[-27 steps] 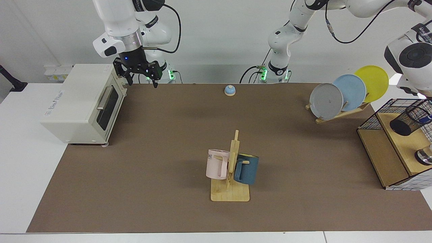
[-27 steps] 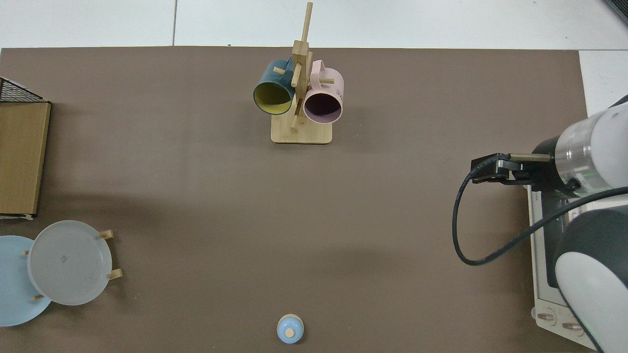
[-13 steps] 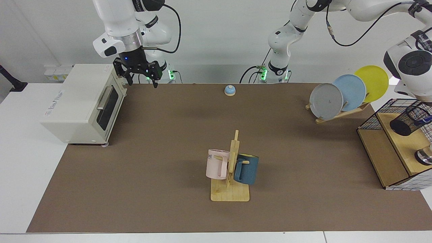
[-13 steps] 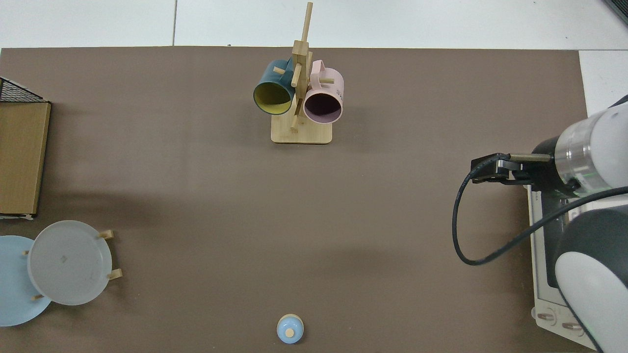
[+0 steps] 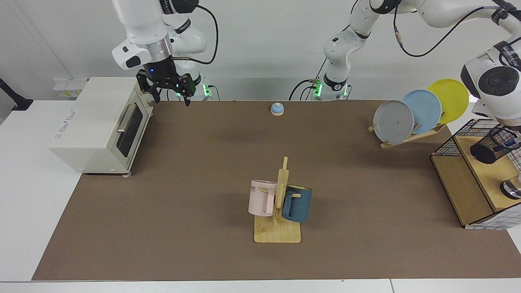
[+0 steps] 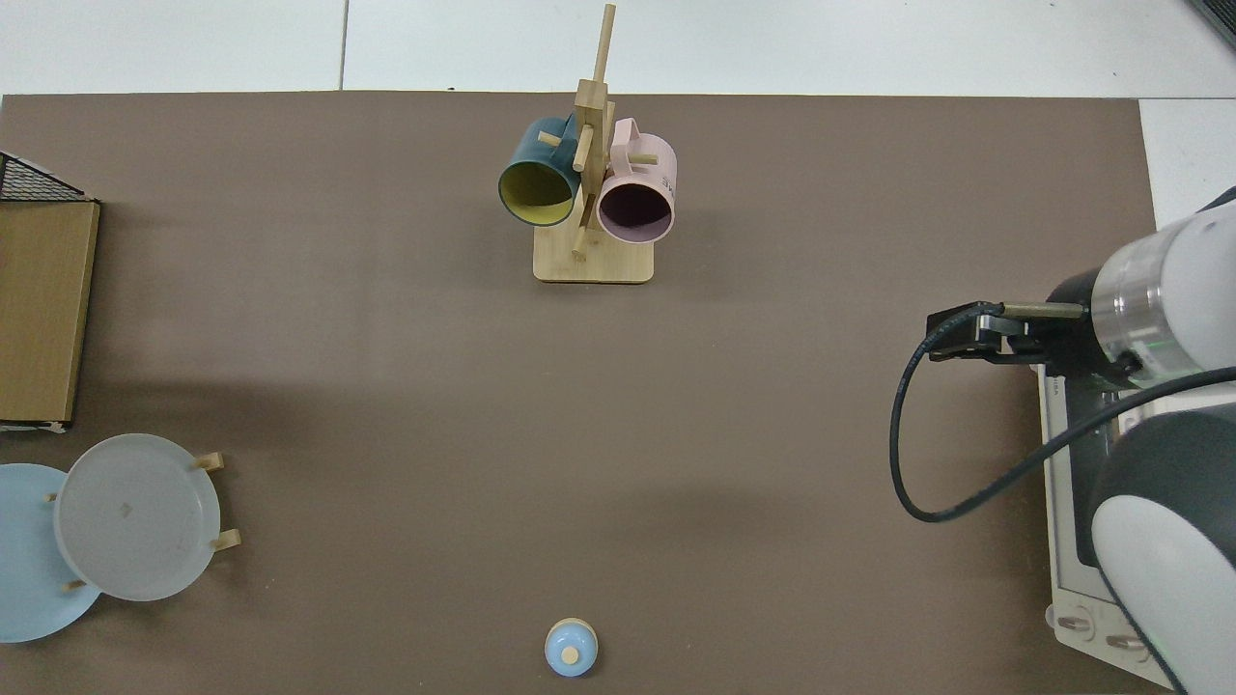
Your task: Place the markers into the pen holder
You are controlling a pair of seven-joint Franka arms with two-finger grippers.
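Right gripper [image 5: 169, 96]: hanging above the table's far edge beside the toaster oven [image 5: 99, 124], fingers spread, holding nothing; this arm is waiting.

Left gripper: reaching over the wire basket [image 5: 456, 140] at the frame edge, itself out of sight.

Pen holder [image 5: 490, 144]: sitting tilted in the basket, a blue-tipped marker [image 5: 509, 143] showing at its mouth.

Mug rack [image 5: 278, 211]: standing mid-table, carrying a pink and a blue mug.
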